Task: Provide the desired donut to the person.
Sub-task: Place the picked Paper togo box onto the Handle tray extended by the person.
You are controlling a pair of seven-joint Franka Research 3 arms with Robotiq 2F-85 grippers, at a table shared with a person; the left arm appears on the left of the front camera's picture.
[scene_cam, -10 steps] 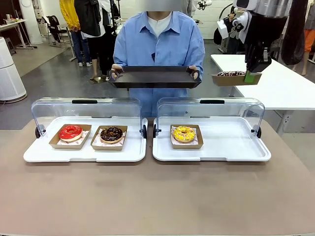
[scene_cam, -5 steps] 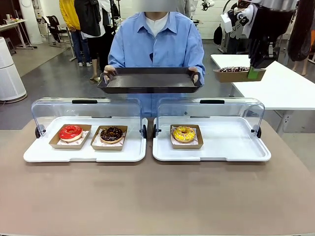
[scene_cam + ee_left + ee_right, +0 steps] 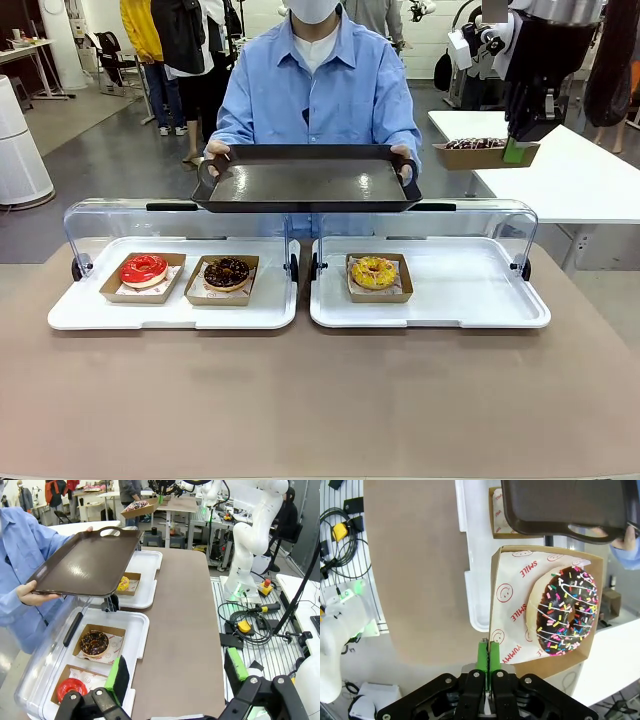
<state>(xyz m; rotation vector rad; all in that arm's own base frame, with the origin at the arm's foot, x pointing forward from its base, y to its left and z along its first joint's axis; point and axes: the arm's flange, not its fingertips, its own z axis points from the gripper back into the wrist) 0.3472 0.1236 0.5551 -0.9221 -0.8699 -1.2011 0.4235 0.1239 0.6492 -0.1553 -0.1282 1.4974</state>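
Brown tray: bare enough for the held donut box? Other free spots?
Brown tray is wholly bare. Right white tray is free right of the yellow donut. Left white tray is crowded by the red donut and chocolate donut.

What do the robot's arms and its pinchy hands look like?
The right arm is white, smooth and rounded. The left gripper and right gripper are black two-finger claws with bright green pads.

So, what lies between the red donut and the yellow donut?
In the front view, a chocolate donut in its cardboard box lies there, sharing a white tray with the red donut.
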